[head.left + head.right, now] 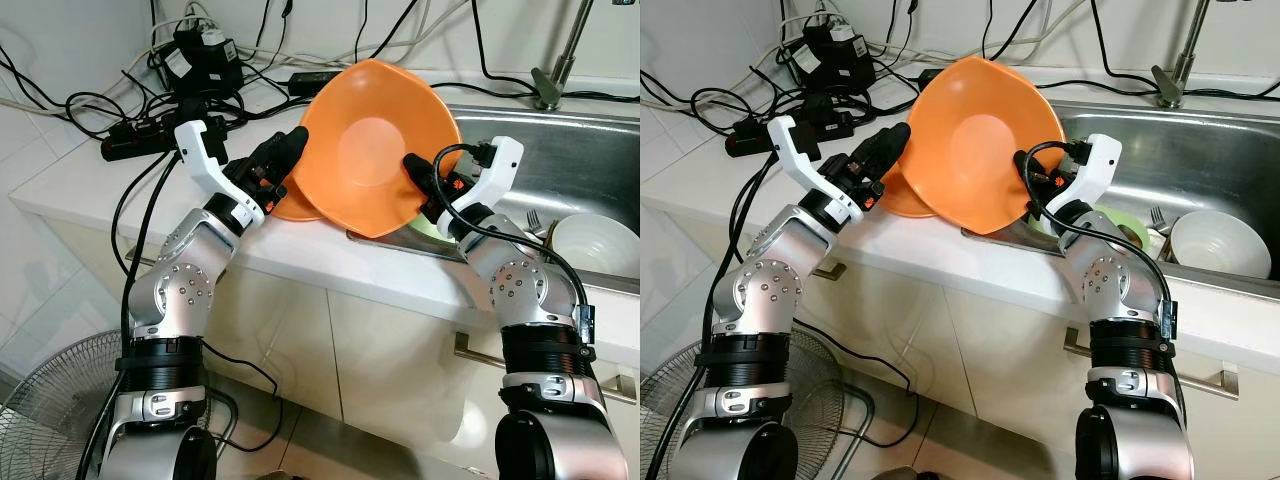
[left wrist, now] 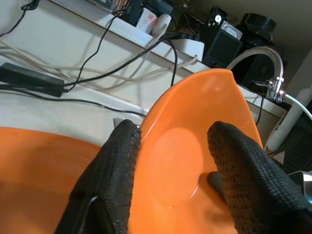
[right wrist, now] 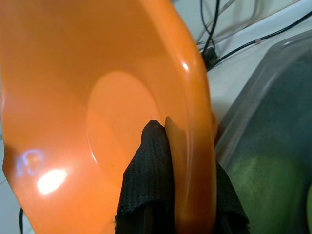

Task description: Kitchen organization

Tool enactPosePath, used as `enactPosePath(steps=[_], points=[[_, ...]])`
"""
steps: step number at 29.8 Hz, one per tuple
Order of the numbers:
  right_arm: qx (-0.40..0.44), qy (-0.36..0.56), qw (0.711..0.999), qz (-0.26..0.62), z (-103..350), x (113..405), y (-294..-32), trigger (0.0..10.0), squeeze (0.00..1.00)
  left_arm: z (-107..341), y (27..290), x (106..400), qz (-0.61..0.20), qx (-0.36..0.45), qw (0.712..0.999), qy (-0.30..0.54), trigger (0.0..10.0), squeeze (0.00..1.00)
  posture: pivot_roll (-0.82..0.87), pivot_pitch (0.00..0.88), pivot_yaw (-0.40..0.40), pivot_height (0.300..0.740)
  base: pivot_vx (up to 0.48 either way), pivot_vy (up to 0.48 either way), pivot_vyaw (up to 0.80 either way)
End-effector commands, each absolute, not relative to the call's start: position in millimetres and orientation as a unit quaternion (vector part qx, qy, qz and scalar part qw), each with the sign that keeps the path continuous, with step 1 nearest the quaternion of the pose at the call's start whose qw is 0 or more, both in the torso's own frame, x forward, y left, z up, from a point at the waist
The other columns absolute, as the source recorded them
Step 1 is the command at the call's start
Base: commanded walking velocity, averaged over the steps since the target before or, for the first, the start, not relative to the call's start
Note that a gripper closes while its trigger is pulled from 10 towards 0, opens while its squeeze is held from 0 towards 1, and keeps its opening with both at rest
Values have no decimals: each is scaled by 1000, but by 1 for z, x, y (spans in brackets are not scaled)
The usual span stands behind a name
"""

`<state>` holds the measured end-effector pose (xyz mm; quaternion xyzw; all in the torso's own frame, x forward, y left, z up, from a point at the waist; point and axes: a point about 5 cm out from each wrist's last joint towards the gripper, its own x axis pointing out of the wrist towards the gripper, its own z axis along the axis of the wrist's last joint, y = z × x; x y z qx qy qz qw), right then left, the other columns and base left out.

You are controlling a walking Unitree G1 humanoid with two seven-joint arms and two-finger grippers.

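**Orange bowl being held on edge above the counter**

A large orange bowl is being held tilted on its side, its hollow turned toward the camera, above the edge of the white counter just beside the steel sink. Its right rim is being pinched by the right gripper: in the right wrist view one black finger is being pressed against the inside wall while the other is lying behind the rim. The left gripper is being held at the bowl's left rim with its fingers spread, one on each side of the rim; whether the rim is actually being gripped cannot be told. A second orange dish is lying flat on the counter below, partly hidden behind the raised bowl. A white bowl and a fork are resting in the sink. Black cables are strewn over the counter behind.
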<state>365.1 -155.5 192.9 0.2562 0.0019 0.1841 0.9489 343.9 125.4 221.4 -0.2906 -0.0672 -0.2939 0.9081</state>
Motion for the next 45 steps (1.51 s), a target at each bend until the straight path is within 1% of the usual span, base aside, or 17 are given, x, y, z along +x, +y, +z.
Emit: enactPosePath(steps=[1, 4, 6, 11, 12, 13, 19, 20, 22, 24, 28, 29, 30, 33, 38, 40, 45], points=[[267, -10, 948, 173, 196, 367, -157, 0, 0, 224, 129, 343, -293, -282, 911, -68, 10000, 1000, -68, 1, 139, 740, 0, 0, 0], [268, -9, 949, 166, 195, 368, -159, 0, 0, 226, 131, 345, -291, -284, 911, -70, 10000, 1000, -70, 1, 139, 740, 0, 0, 0], [267, -11, 953, 144, 196, 371, -163, 0, 0, 225, 131, 345, -288, -286, 911, -71, 10000, 1000, -75, 0, 136, 740, 0, 0, 0], [264, -8, 963, 61, 193, 379, -183, 0, 0, 224, 128, 346, -284, -277, 916, -67, 10000, 1000, -73, 0, 130, 740, 0, 0, 0], [264, -8, 963, 61, 193, 379, -183, 0, 0, 224, 128, 346, -284, -277, 916, -67, 10000, 1000, -73, 0, 130, 740, 0, 0, 0], [266, -12, 964, 16, 192, 382, -195, 0, 0, 223, 128, 346, -281, -275, 917, -65, 10000, 1000, -71, 0, 129, 740, 0, 0, 0], [254, -29, 964, -74, 195, 387, -218, 0, 0, 220, 128, 346, -280, -267, 921, -55, 10000, 1000, -72, 0, 133, 740, 0, 0, 0], [254, -29, 964, -74, 195, 387, -218, 0, 0, 220, 128, 346, -280, -267, 921, -55, 10000, 1000, -72, 0, 133, 740, 0, 0, 0], [245, -27, 965, -89, 194, 388, -222, 0, 0, 220, 127, 346, -280, -265, 921, -54, 10000, 1000, -71, 0, 132, 740, 0, 0, 0], [226, -23, 965, -129, 191, 388, -232, 0, 0, 219, 126, 346, -281, -260, 922, -52, 10000, 1000, -71, 0, 131, 740, 0, 0, 0], [164, 6, 969, -185, 182, 387, -248, 0, 0, 218, 123, 346, -281, -254, 924, -46, 10000, 1000, -66, 0, 124, 740, 0, 0, 0], [164, 6, 969, -185, 182, 387, -248, 0, 0, 218, 123, 346, -281, -254, 924, -46, 10000, 1000, -66, 0, 124, 740, 0, 0, 0], [131, 32, 971, -196, 174, 387, -250, 0, 0, 214, 122, 345, -284, -233, 930, -31, 10000, 1000, -64, 0, 122, 740, 0, 0, 0], [93, 75, 973, -200, 162, 385, -253, 0, 0, 208, 118, 342, -292, -217, 931, -3, 10000, 1000, -47, 0, 117, 740, 0, 0, 0], [74, 101, 973, -194, 151, 382, -253, 0, 0, 200, 116, 333, -302, -202, 931, 23, 10000, 1000, -34, 4, 119, 740, 0, 0, 0], [76, 127, 970, -191, 139, 380, -250, 0, 0, 193, 119, 329, -302, -181, 935, 38, 10000, 1000, -17, 16, 118, 740, 0, 0, 0], [80, 145, 968, -186, 130, 378, -244, 0, 0, 194, 124, 327, -297, -178, 937, 41, 10000, 1000, -15, 19, 120, 740, 0, 0, 0]])
